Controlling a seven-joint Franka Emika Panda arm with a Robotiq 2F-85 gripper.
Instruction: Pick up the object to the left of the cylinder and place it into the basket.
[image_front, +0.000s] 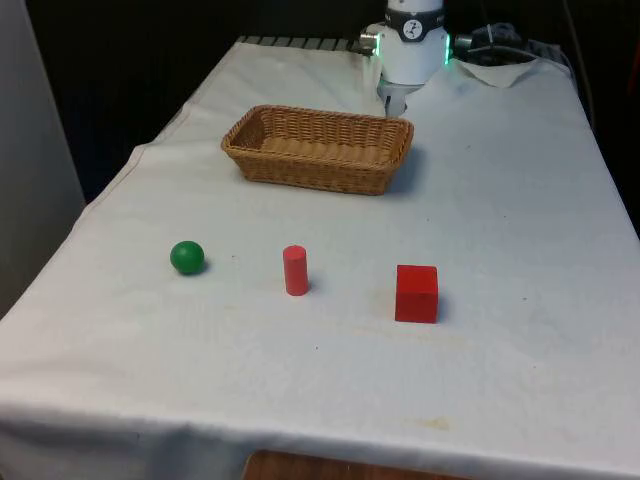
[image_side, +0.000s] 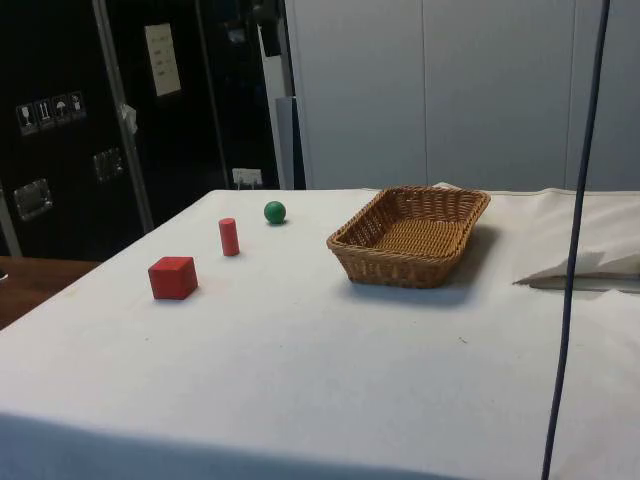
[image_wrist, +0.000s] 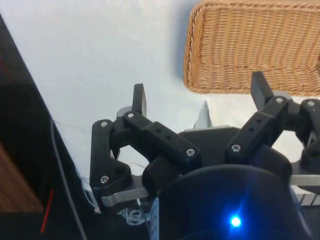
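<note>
Ball (image_front: 187, 257), green, sits at the front view's left-centre, well apart from the pincer (image_wrist: 200, 97), which hangs spread wide beside the basket (image_wrist: 200, 75) up top.

White-clothed table (image_front: 520, 200), wicker basket (image_front: 318, 148), green ball (image_front: 187, 257), red cylinder (image_front: 295, 270), red cube (image_front: 416, 293)

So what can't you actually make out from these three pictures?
- Woven wicker basket: in the front view its near wall hides part of the floor inside; in the wrist view the picture's edge cuts it off.
- Black two-finger gripper: open in the wrist view, but the height it hangs above the white cloth cannot be judged.
- Green ball, red cylinder, red cube: their far sides are hidden in the front view.
</note>
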